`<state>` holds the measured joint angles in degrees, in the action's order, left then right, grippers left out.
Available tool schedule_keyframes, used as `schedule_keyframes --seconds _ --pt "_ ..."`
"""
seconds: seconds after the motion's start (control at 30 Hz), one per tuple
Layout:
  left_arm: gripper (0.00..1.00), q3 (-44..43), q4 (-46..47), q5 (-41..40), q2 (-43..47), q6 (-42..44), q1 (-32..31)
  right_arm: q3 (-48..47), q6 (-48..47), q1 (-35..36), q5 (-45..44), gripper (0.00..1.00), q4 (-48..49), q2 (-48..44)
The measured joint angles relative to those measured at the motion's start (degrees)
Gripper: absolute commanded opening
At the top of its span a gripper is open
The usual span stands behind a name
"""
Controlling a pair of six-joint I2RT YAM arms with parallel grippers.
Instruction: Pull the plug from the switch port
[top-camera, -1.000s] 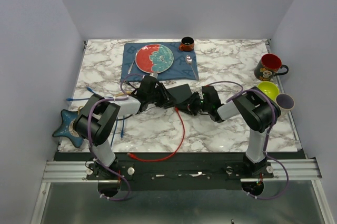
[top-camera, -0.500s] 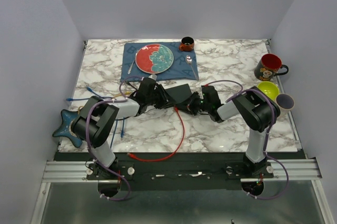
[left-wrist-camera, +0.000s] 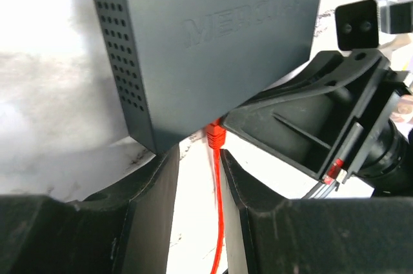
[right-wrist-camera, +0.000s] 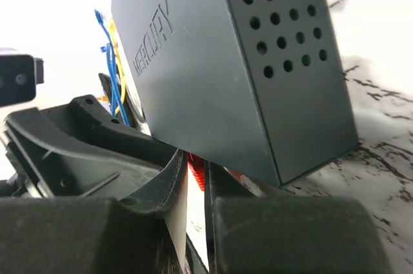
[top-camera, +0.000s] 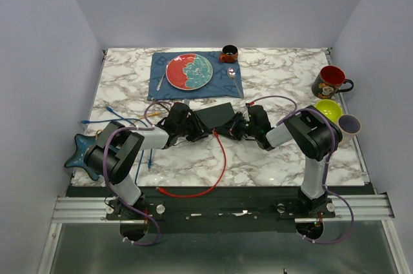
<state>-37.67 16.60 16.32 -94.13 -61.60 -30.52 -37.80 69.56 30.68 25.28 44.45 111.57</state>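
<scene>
We see switch point(top-camera: 215, 115) mid-tabletop point(top-camera: 284, 158), long axis left-right, port edge facing arm bases. Red plug point(left-wrist-camera: 213, 135) sits in that edge, cable point(top-camera: 223, 158) trailing nearward. Left hand point(left-wrist-camera: 197, 158) open, straddling cable. Right hand point(right-wrist-camera: 196, 166) pinches plug.

The dark grey, rectangular switch box point(right-wrist-camera: 213, 61) carries one brand word, MERCURY, in raised capitals of the same grey on its broad flat face, clear from my right wrist. From my left wrist the same word is fainter.
</scene>
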Motion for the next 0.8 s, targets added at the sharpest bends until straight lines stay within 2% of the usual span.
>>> schedule_keyframes --seconds 0.4,0.7,0.8 --pt "0.41 -4.7 -0.1 -0.2 -5.3 -1.7 -0.2 1.8 -3.1 0.0 2.0 0.01 1.9 0.2" --pt "0.41 -6.9 -0.2 -0.9 -5.4 -1.9 0.0 5.2 -3.7 0.1 4.5 0.01 5.1 -0.6" --pt "0.56 -6.1 -0.4 -1.0 -4.3 -1.6 0.1 7.9 -4.6 0.1 4.1 0.01 3.5 -4.0"
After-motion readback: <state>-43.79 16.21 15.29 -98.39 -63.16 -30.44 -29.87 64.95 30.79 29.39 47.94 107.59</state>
